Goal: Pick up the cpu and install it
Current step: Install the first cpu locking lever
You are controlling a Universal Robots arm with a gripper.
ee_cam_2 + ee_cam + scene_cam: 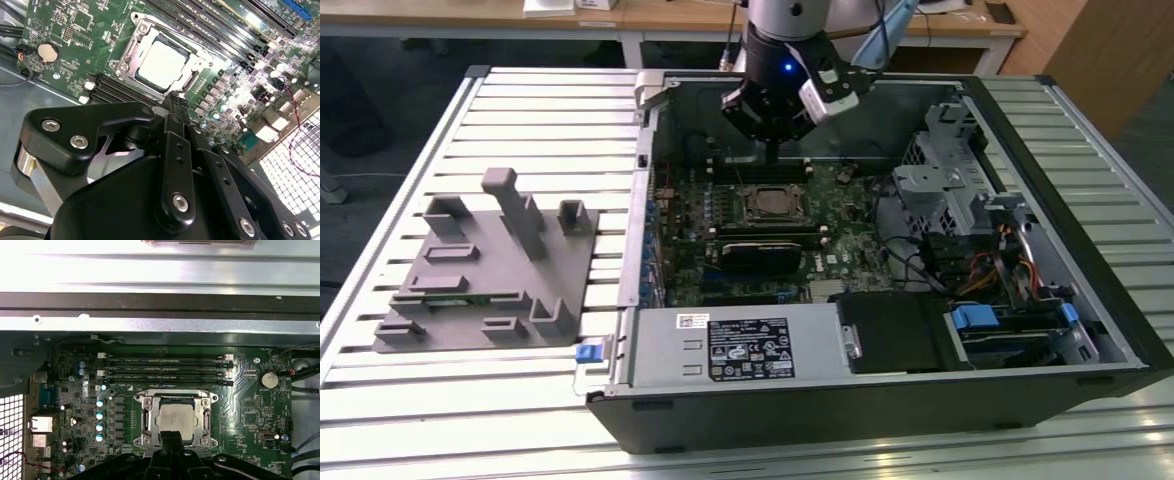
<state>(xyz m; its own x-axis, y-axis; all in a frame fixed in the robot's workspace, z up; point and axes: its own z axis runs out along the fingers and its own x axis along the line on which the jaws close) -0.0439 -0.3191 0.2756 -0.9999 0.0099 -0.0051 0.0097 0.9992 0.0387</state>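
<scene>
The cpu (770,203), a small silvery square chip, lies flat inside the metal-framed socket (744,190) on the green motherboard of the open computer case (881,400). Both wrist views show it seated in the socket frame, as the cpu (160,62) and the cpu (177,419). My gripper (774,160) hangs over the board just behind the socket, clear of the chip. Its two black fingers are pressed together with nothing between them, seen as the gripper (172,100) and the gripper (172,436).
Empty memory slots (170,371) run beside the socket. A black rectangular module (757,255) lies in front of it. A power supply (734,345), a drive cage (947,190) and cables (1001,270) crowd the case. A grey fixture (487,270) stands on the slatted table at the exterior view's left.
</scene>
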